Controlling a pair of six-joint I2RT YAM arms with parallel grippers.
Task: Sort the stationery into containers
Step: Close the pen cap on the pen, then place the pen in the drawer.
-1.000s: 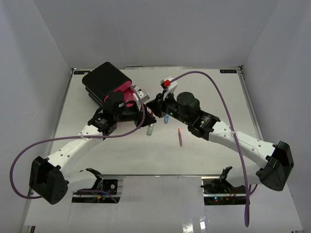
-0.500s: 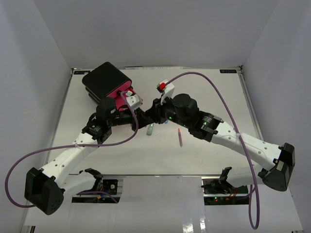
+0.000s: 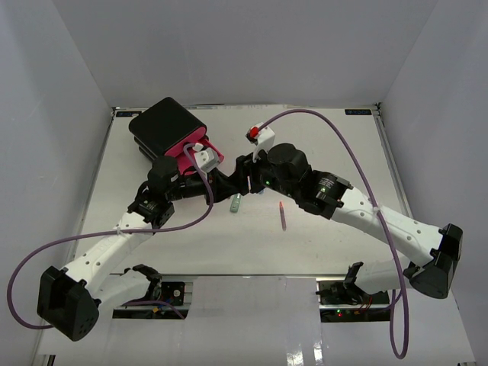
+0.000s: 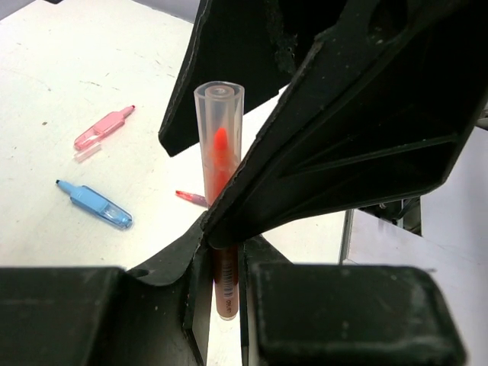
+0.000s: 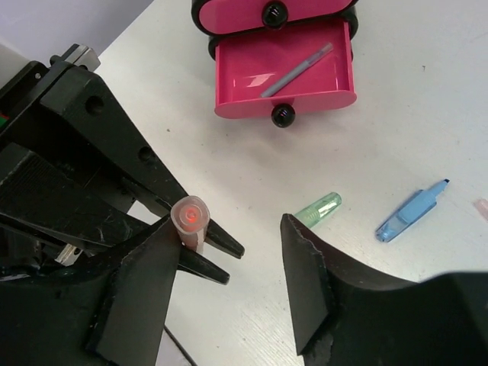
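Clear plastic over an orange tip: that is the highlighter [image 4: 219, 145], and my left gripper [image 4: 221, 259] has its lower barrel pinched tight between the fingers. It stands crosswise to my fingers with the capped end sticking out to the side of them.

My right gripper [image 5: 230, 229] comes at it from the opposite side with its jaws spread. The cap sits close against one finger and the other finger is well clear, so I judge the right hand has no hold on it. Whether that near finger actually touches the cap I cannot tell.

Beyond the right fingertips a green-capped piece [image 5: 319, 208] and a blue piece [image 5: 412, 215] lie flat on the table [image 5: 252, 168]. Farther on is the open pink drawer [image 5: 236, 69], with a thin pen [image 5: 297, 70] lying slantwise inside.

In the top view that drawer lies just beside my left wrist, on the side away from my bases, so the left arm is the nearer one. To my mind the next move turns on laying the highlighter's long axis across the drawer's width.
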